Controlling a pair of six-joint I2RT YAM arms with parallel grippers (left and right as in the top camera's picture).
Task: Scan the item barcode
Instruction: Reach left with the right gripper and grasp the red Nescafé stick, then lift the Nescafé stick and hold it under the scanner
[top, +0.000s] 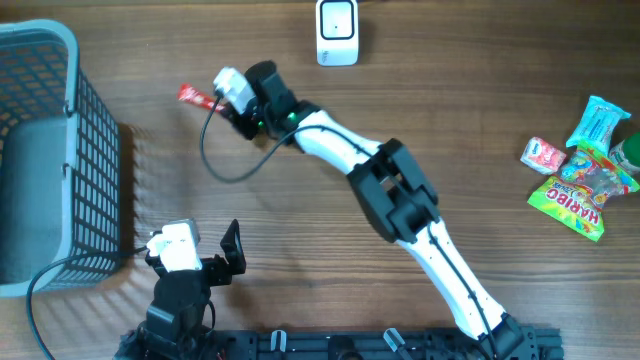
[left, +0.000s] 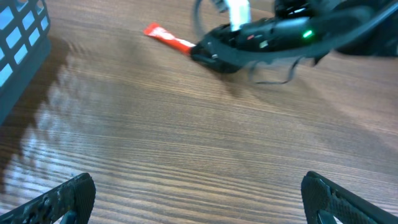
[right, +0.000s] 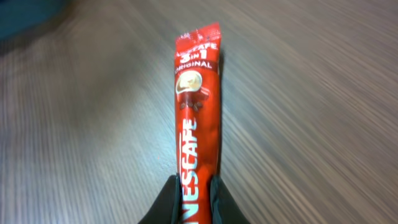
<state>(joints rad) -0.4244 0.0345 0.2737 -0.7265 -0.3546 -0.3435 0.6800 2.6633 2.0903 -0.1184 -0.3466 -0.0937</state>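
Near the basket — right fingers pinch the red coffee stick.

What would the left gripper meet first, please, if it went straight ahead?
Probably the right gripper, shut on the red sachet; only bare table lies between, though depth is unclear.
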